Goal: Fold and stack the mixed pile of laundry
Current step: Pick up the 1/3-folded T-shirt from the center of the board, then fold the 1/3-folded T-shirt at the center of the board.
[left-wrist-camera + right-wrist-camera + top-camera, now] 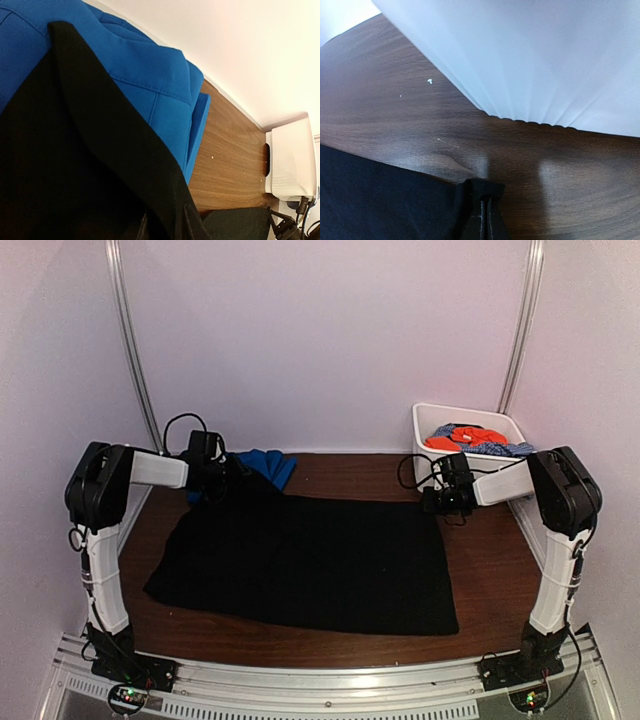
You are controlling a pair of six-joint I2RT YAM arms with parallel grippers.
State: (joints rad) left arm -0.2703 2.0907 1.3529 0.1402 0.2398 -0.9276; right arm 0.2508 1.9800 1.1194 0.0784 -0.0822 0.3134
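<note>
The large black garment (pixel 300 560) lies spread flat across the table. My left gripper (pixel 232 472) sits at its back left corner, beside the folded royal-blue garment (pixel 268 468). In the left wrist view a ridge of black cloth (pixel 60 150) rises between the dark fingers of the left gripper (pixel 162 227) and lies over the blue garment (pixel 150 75); dark on dark hides how far the jaws stand. My right gripper (pixel 440 502) is shut on the back right corner of the black garment (pixel 370 200), and the right gripper (pixel 485 220) pinches a small fold.
A white tub (pixel 420 425) stands at the back right, holding an orange-red garment (pixel 475 437) and a blue-white speckled one (pixel 500 448). The tub wall (pixel 545 60) is just beyond my right fingers. Bare wooden table (pixel 490 570) shows to the right of the cloth.
</note>
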